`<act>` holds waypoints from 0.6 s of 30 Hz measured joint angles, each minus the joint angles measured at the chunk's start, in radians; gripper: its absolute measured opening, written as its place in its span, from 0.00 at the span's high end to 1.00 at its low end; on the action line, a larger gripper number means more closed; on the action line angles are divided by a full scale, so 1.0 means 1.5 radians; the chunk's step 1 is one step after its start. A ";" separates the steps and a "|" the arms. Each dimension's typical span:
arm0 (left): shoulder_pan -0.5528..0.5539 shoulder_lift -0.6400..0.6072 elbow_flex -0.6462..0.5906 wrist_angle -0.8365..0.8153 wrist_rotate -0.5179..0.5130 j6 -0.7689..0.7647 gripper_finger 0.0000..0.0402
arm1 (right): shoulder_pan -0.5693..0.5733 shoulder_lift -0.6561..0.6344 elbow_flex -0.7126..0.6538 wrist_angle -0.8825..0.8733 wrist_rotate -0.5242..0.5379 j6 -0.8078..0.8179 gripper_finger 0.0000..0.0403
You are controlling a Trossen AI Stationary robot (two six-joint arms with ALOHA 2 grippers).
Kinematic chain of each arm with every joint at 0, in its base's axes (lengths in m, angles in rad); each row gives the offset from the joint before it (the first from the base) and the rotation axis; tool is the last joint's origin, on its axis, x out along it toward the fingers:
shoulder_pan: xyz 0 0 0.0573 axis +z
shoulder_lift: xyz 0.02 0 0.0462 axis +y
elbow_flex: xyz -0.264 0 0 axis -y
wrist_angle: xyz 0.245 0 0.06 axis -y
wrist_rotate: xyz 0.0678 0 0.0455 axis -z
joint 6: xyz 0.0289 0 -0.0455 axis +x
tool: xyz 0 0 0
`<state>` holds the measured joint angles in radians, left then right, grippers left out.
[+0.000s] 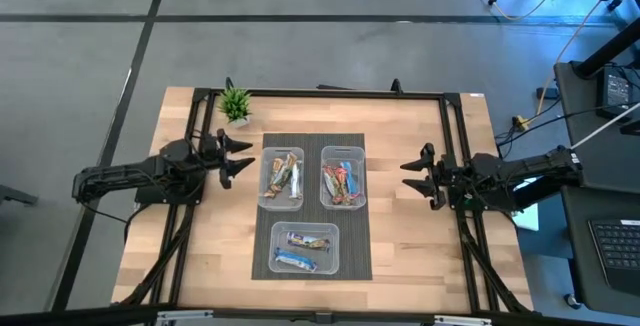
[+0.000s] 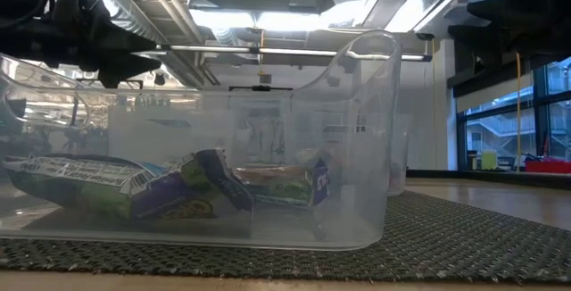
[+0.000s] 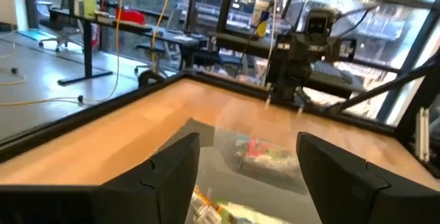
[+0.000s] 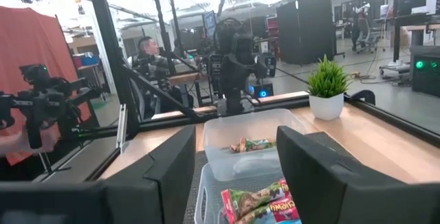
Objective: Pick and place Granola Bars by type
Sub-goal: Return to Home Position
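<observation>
Three clear bins stand on a dark mat. The far left bin holds brown-tan bars, the far right bin holds red-multicoloured bars, and the near bin holds blue-white bars. My left gripper is open and empty, in the air left of the far left bin. My right gripper is open and empty, right of the far right bin.
A small green potted plant stands at the table's far side, behind the left gripper. A dark frame runs round the table. A person sits in the room beyond the table. Bare wood lies on both sides of the mat.
</observation>
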<state>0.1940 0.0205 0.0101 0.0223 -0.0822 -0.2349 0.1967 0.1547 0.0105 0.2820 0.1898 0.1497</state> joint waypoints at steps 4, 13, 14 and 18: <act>0.000 0.001 0.000 0.003 -0.002 0.007 0.41 | 0.000 0.000 0.000 -0.009 0.000 0.000 0.49; 0.000 0.002 0.000 0.003 -0.002 0.009 0.41 | 0.000 0.000 0.000 -0.020 0.000 -0.001 0.49; 0.000 0.002 0.000 0.003 -0.002 0.009 0.41 | 0.000 0.000 0.000 -0.021 0.000 -0.001 0.49; 0.000 0.002 0.000 0.003 -0.002 0.009 0.41 | 0.000 0.000 0.000 -0.022 0.000 -0.001 0.49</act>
<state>0.1940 0.0231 0.0101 0.0265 -0.0856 -0.2218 0.1967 0.1551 0.0105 0.2493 0.1898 0.1490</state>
